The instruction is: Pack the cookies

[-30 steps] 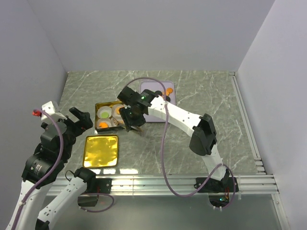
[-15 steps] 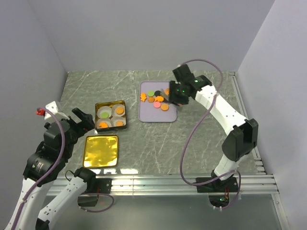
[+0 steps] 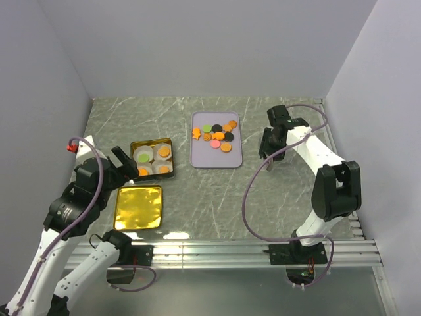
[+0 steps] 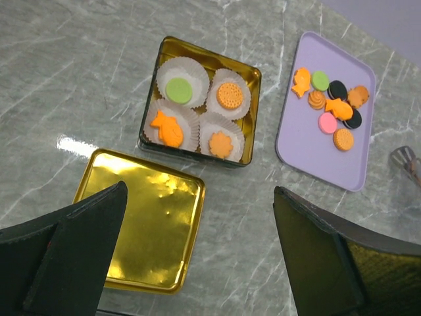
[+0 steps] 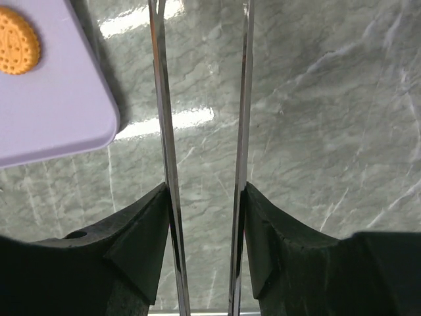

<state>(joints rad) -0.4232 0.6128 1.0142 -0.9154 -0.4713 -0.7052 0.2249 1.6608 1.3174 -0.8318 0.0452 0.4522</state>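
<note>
The cookies (image 3: 217,135) are split between two places. Nine lie loose on the lilac tray (image 3: 209,158) at the middle of the marbled table (image 3: 197,191), several touching or overlapping so that the black ones are partly covered. Four more sit one each in the paper cups (image 4: 187,78) that fill the gold tin (image 4: 253,76), left of the tray. The tin's lid (image 4: 141,237) lies flat just in front of it, its near edge partly hidden by the left finger in the left wrist view.

The left gripper (image 4: 199,197) is held above the lid, spread wide and empty; only the inner parts of its two fingers are seen, the rest cut off by the frame.

The right gripper (image 5: 205,194) is clamped on thin metal tongs (image 5: 161,131) over bare table, right of the tray. The blades stand apart with nothing between them, and their tips are cut off at the top. In that view only a tray corner and one orange cookie can be seen.
</note>
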